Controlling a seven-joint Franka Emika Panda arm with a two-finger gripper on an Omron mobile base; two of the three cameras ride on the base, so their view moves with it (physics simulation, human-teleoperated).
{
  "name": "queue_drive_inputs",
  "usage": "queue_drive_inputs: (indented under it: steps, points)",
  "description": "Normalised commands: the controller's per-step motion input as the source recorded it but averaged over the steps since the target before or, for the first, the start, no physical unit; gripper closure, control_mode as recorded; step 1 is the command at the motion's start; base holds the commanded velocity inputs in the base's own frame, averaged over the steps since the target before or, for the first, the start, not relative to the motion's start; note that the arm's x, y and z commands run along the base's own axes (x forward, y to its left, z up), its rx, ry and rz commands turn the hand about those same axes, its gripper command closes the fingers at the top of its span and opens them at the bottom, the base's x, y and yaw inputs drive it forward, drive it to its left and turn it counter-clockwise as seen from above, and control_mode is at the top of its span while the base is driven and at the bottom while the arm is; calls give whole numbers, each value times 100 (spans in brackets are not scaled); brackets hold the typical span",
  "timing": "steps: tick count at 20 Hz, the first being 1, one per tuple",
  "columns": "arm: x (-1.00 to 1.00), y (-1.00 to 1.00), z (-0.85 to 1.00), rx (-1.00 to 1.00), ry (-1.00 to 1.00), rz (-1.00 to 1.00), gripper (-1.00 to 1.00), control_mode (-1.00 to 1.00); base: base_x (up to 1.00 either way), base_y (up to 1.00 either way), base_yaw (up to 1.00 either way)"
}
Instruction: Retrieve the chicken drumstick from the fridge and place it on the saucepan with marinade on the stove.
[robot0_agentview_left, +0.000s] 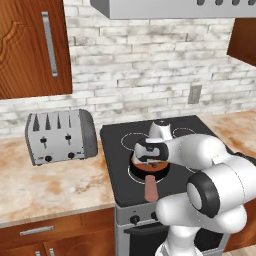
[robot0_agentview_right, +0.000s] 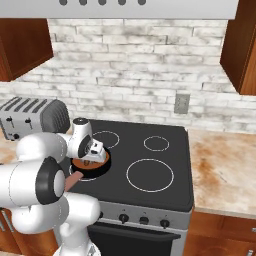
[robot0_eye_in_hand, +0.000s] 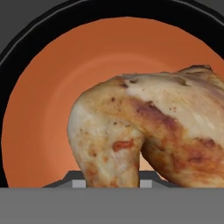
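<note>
From the left base view, my gripper (robot0_agentview_left: 149, 156) hangs directly over the saucepan with marinade (robot0_agentview_left: 150, 171), which sits on the front-left burner of the stove (robot0_agentview_left: 120, 165), close to its front edge. The pan's pinkish handle (robot0_agentview_left: 150, 189) points toward the stove's front edge, so my wrist comes in from above rather than along it. A toaster (robot0_agentview_left: 60, 136) stands on the worktop (robot0_agentview_left: 50, 187) just beside the stove's left edge, apart from my arm.

From the right base view, the gripper (robot0_agentview_right: 91, 152) again sits low over the saucepan (robot0_agentview_right: 95, 167) at the stove's (robot0_agentview_right: 165, 170) front-left corner. My forearm covers part of the pan, and I cannot make out the jaws here.

In the hand view, the chicken drumstick (robot0_eye_in_hand: 148, 131) hangs right in front of the camera, with the reddish-brown sauce and black rim of the saucepan (robot0_eye_in_hand: 39, 52) spread behind it. My 2 finger tips are hidden behind the meat, so the gap cannot be read off directly; the jaws are drawn in as far as the meat lets them, and I judge them clamped on the drumstick, holding it centred above the sauce so it drops inside the rim. Whether it touches the sauce I cannot tell. The fetching looks done; I judge that release remains.
</note>
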Motion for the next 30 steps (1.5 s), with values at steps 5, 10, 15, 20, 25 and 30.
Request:
queue_drive_inputs:
  steps: [5, 10, 15, 20, 25, 30]
  points:
    - [0, 0, 0, 0, 0, 0, 100, -100, 0, 0, 0]
    - [0, 0, 0, 0, 0, 0, -100, -100, 0, 0, 0]
    - [0, 0, 0, 0, 0, 0, -100, -100, 0, 0, 0]
    - [0, 0, 0, 0, 0, 0, -100, -100, 0, 0, 0]
    - [0, 0, 0, 0, 0, 0, -100, -100, 0, 0, 0]
    - [0, 0, 0, 0, 0, 0, -100, -100, 0, 0, 0]
